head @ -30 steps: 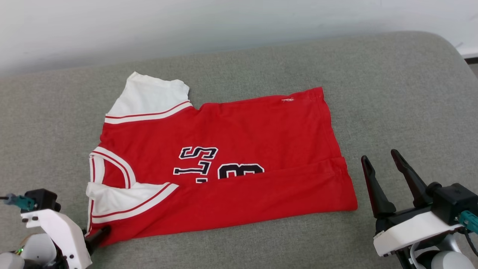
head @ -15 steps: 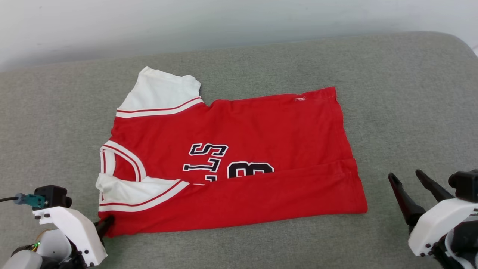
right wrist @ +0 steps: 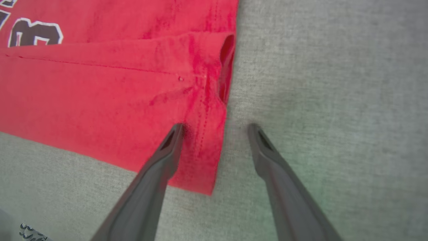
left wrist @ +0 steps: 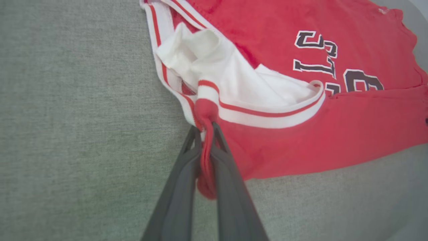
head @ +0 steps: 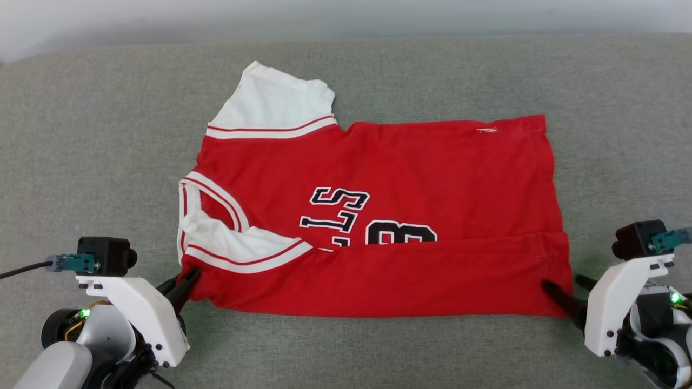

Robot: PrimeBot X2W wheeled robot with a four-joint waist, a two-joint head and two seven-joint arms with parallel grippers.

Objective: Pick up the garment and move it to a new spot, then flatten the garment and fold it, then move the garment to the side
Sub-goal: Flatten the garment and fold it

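Note:
The garment (head: 411, 173), a red jersey with white sleeves, lies flat on the grey cushion, its near edge folded up over the lower half of the "23". My left gripper (head: 188, 276) is shut on the garment's near-left corner; in the left wrist view a bunch of red cloth (left wrist: 205, 160) is pinched between the fingers of the left gripper (left wrist: 204, 129). At the near-right corner my right gripper (head: 561, 282) stands open. The right wrist view shows the right gripper (right wrist: 215, 127) astride the hem of the garment (right wrist: 100, 93), one finger over the cloth, the other over bare cushion.
The grey upholstered cushion (head: 81, 162) stretches out on all sides of the jersey. Its far edge meets a pale wall (head: 162, 16) at the top of the head view.
The head camera has shifted. My left gripper has shut on the near-left corner. My right gripper has moved in from beside the jersey to its near-right corner, still open.

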